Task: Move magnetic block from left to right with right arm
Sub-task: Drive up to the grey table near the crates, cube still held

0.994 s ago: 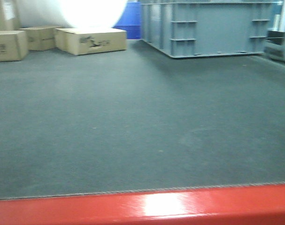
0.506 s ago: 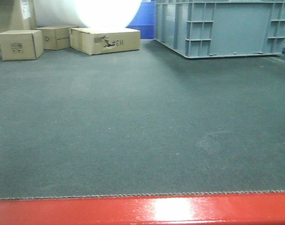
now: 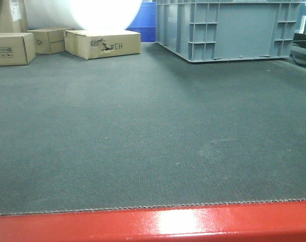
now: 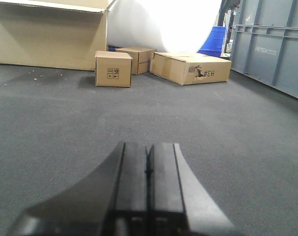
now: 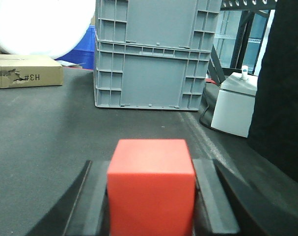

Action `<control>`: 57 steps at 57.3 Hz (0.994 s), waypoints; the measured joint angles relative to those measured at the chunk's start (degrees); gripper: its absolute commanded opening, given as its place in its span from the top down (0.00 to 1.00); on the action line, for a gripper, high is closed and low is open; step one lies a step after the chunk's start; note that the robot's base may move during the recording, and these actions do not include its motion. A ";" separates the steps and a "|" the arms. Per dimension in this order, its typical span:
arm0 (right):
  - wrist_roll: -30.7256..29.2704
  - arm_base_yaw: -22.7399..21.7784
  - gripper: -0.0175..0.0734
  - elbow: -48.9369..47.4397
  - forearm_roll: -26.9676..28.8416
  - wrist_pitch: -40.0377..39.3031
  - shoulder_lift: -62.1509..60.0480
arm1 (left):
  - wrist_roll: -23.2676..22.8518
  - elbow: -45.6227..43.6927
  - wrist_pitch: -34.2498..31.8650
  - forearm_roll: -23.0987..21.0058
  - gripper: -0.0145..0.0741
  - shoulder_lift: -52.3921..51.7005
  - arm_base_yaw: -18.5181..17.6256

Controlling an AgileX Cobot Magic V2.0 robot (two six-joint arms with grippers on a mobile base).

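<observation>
Between the right fingers (image 5: 207, 196): magnetic block (image 5: 151, 182), red-orange cube, pinched on its two side faces, top face bare.
Why gripped like that: probably flat sides for a square hold, less chance of twisting on the carry over to the right.
Block height: lifted well clear of the dark mat (image 5: 50, 137), though underside out of shot.
Left fingers (image 4: 134, 182): pressed together, nothing between, aimed low along the mat toward the cardboard boxes (image 4: 190, 68).
Why parked: likely just keeping clear, right-arm job after all.
Right wrist view only: the block and the grip, plus a white container (image 5: 234, 105) just beside the grey crate (image 5: 149, 73).
Front view: no block, no arms at all, only mat, crate, boxes and a glossy red edge (image 3: 153, 224) along the bottom.
Left wrist view only: boxes up close, no sign of the cube.
Progress guess: grab looks done, set-down on the right side not yet done.
</observation>
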 measured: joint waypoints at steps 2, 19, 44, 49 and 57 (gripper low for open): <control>0.00 0.00 0.44 0.00 0.00 0.00 0.00 | 0.00 0.00 0.00 0.00 0.98 0.00 0.00; 0.00 0.00 0.44 0.00 0.00 0.00 0.00 | 0.00 0.00 0.00 0.00 0.98 0.00 0.00; 0.47 0.00 0.44 -6.33 3.88 4.69 14.10 | 0.00 0.00 0.00 0.00 0.98 0.00 0.00; 2.93 0.00 0.44 -9.61 5.02 7.31 22.34 | 0.00 0.00 0.00 0.00 0.98 0.00 0.00; 9.10 2.94 0.44 -14.29 5.22 9.76 36.18 | 0.00 0.00 0.00 0.00 0.98 0.00 0.00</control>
